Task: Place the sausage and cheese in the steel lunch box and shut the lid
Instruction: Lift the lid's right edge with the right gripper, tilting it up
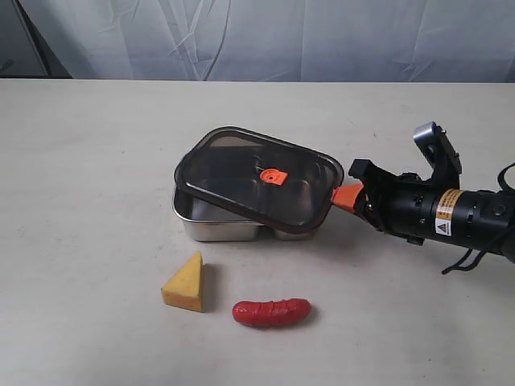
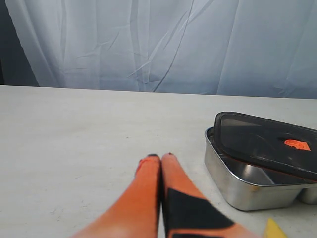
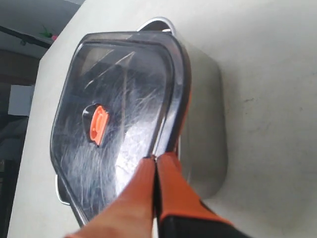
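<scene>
The dark translucent lid (image 1: 241,173) with its orange valve tab lies askew and tilted on the steel lunch box (image 1: 211,227). My right gripper (image 1: 342,195) reaches in from the right. Its orange fingers are pressed together at the lid's right rim (image 3: 171,134), touching that edge. In front of the box, the yellow cheese (image 1: 186,283) and the red sausage (image 1: 272,312) lie on the table, apart from both grippers. My left gripper (image 2: 160,157) is shut and empty, well above the table to the left of the box (image 2: 233,183). The box's inside is mostly hidden under the lid (image 2: 257,139).
The pale table (image 1: 96,161) stretches wide on the left and behind the box. A white curtain (image 1: 265,36) hangs along the table's far edge. The right arm's black body (image 1: 451,213) lies low over the table's right side.
</scene>
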